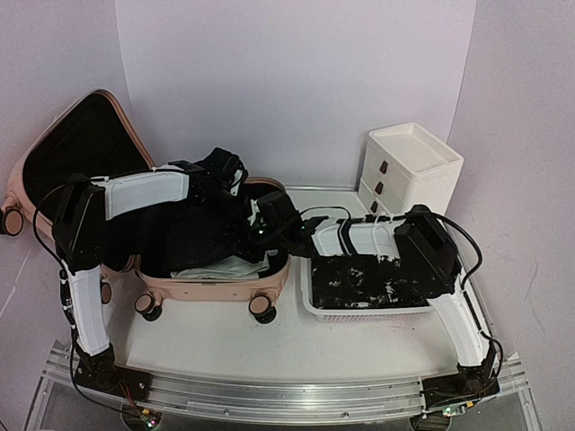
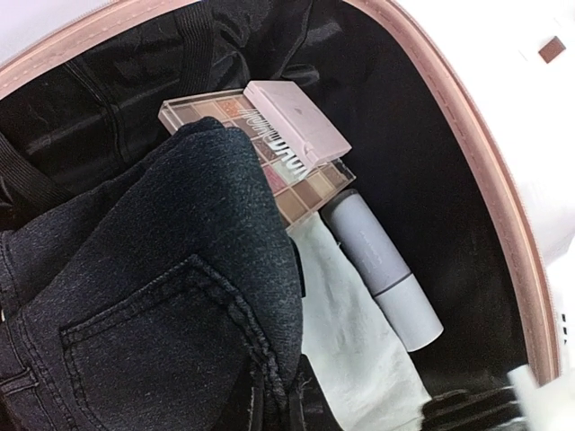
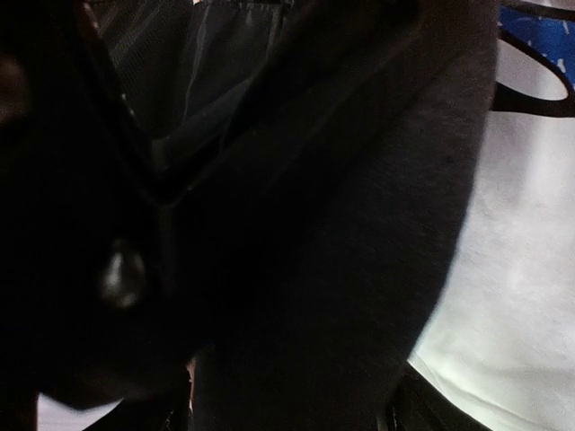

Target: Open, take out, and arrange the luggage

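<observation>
1. The luggage (image 1: 211,287) is lying open on the left half of the table. In the top view its lid is leaning back toward 10 o'clock and its long axis is running 9 to 3 o'clock. Both arms are reaching into the lower shell.
2. The left gripper (image 1: 226,175) is hanging over the back of the shell with its fingers pressed together. Only their tips are showing in its own camera, so I cannot tell whether denim is caught between them. The jeans (image 2: 162,269) are bulging up right beneath the lens, which suggests a pinch.
3. The right gripper (image 1: 268,224) is coming in from 3 o'clock over the shell's right wall. Its camera is giving dark fabric and a white cloth, and its fingers are standing apart.
4. In the left wrist view, an eyeshadow palette (image 2: 301,189) is poking out from under the jeans at 1 o'clock, with a pink compact (image 2: 296,117) resting on it. A pale tube (image 2: 382,269) is lying at 3 o'clock, running 11 to 5, beside a white cloth (image 2: 359,359).
5. The white basket (image 1: 359,311) is sitting just beside the luggage at 3 o'clock, holding dark patterned fabric. The right arm is nearer to it, with its forearm crossing above. A white drawer unit (image 1: 413,166) is standing behind at 1 o'clock.
6. Lifting the jeans is likely risking a dragged palette.
</observation>
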{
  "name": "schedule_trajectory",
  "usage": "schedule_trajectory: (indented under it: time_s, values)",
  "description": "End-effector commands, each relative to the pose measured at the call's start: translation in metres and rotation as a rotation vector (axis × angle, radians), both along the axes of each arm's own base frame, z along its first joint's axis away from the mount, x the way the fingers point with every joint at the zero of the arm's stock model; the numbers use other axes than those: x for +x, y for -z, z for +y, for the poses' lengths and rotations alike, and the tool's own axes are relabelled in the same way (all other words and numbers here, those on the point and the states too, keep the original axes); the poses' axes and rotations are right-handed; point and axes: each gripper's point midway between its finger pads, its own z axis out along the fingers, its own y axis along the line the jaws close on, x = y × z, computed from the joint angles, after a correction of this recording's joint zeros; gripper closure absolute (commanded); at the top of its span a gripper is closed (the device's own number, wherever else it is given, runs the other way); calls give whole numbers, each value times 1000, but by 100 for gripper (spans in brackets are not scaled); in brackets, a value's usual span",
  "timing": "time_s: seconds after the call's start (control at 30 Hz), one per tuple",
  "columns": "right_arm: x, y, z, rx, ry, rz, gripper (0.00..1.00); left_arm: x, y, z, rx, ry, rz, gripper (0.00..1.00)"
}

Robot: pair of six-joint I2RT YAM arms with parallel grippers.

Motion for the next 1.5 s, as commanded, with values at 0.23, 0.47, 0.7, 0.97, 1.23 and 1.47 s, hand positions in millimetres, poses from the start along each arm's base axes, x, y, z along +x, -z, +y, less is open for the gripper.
schedule_trajectory:
  time_s: [0.23,0.47,0.7,0.97,1.23,1.47]
  values:
    - [66,-22,-13,73,309,-135,42,-10,-51,-25,-110,94,-100,99]
    - [71,-32,-13,76,318,-185,89,-13,-65,-11,-93,64,-135,78]
    - [58,-49,-12,46,271,-232,100,-36,-131,24,-131,44,-239,42]
    - [33,-90,-18,-15,207,-242,100,-79,-219,74,-112,20,-427,21]
    - [3,-107,-55,-108,190,-254,100,-106,-246,84,-149,55,-439,19]
    - [-27,-117,-104,-149,205,-252,100,-102,-227,90,-100,32,-432,19]
